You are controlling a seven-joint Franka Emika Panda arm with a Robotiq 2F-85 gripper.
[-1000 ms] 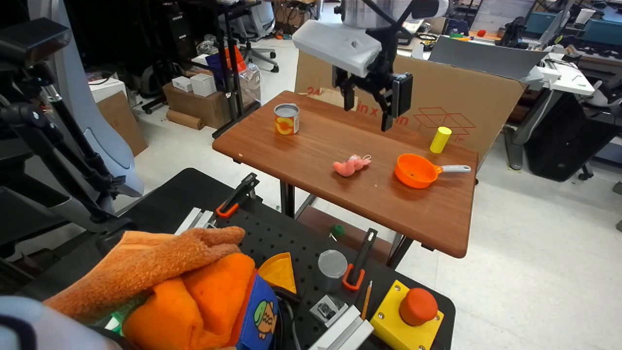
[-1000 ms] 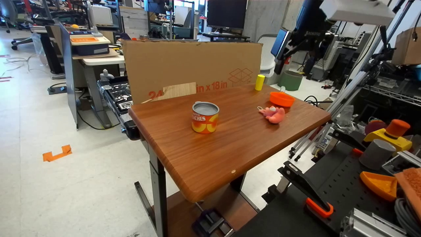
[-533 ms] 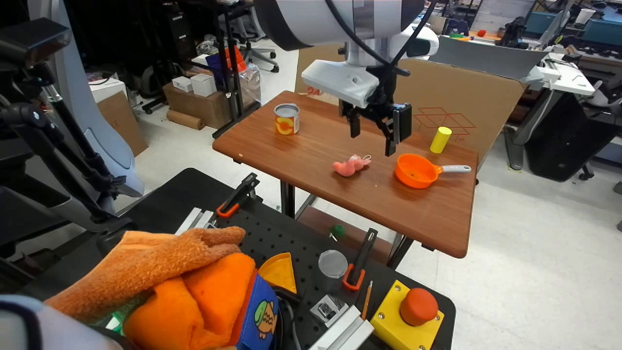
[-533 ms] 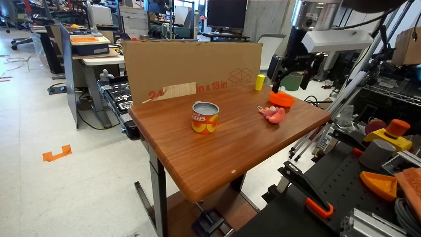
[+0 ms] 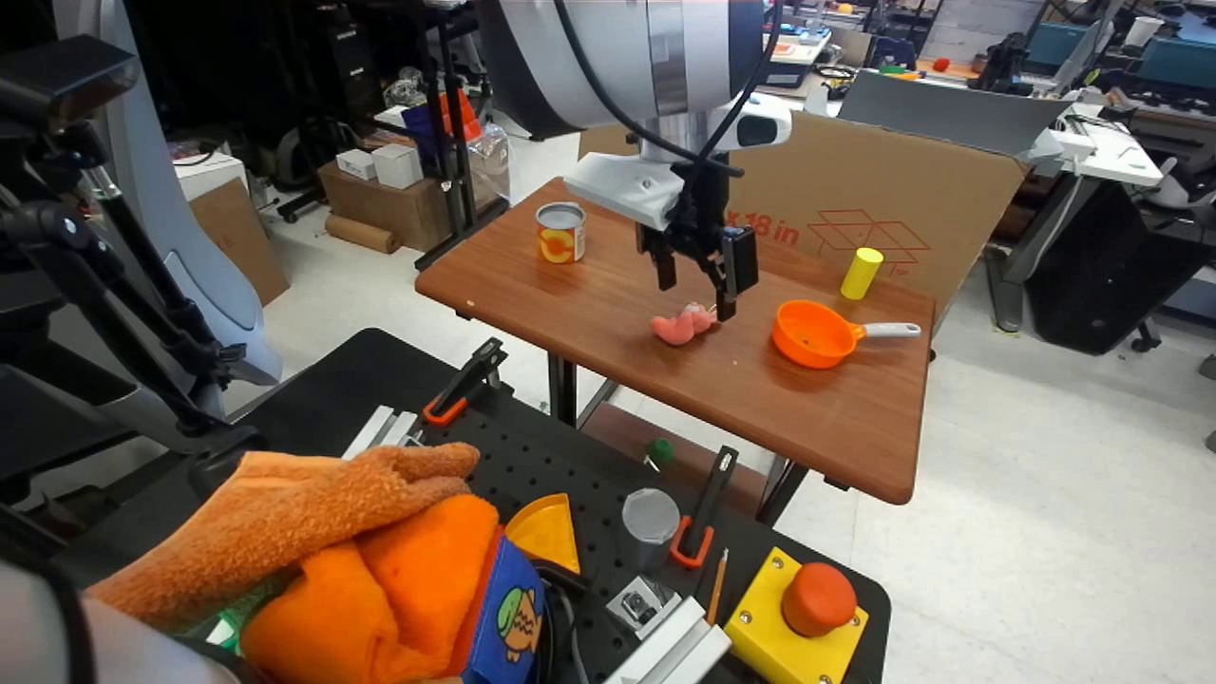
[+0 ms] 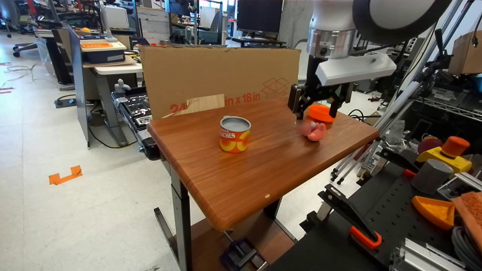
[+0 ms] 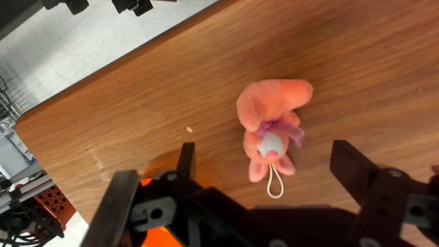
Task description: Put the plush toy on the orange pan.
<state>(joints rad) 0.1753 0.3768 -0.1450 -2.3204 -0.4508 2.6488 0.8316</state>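
The plush toy is a salmon-pink bunny with a purple ribbon and a white string loop. It lies on the wooden table in both exterior views (image 5: 678,329) (image 6: 317,133). In the wrist view, the toy (image 7: 271,103) shows its head and ears between the fingertips, with its body farther ahead. My gripper (image 5: 696,298) (image 6: 316,115) (image 7: 262,151) is open, empty and above the toy. The orange pan (image 5: 807,355) (image 6: 321,116) stands on the table beside the toy, its grey handle pointing away. In the wrist view the pan (image 7: 159,238) is mostly hidden behind a finger.
A peach can (image 5: 560,237) (image 6: 235,137) stands at the table's other end. A yellow cylinder (image 5: 861,274) stands behind the pan. A cardboard sheet (image 5: 902,180) (image 6: 226,71) rises along the table's back edge. A black bench (image 5: 589,456) with clamps faces the front edge.
My gripper has come down from high above the table to over the toy. It stays open. The toy and pan have not moved.
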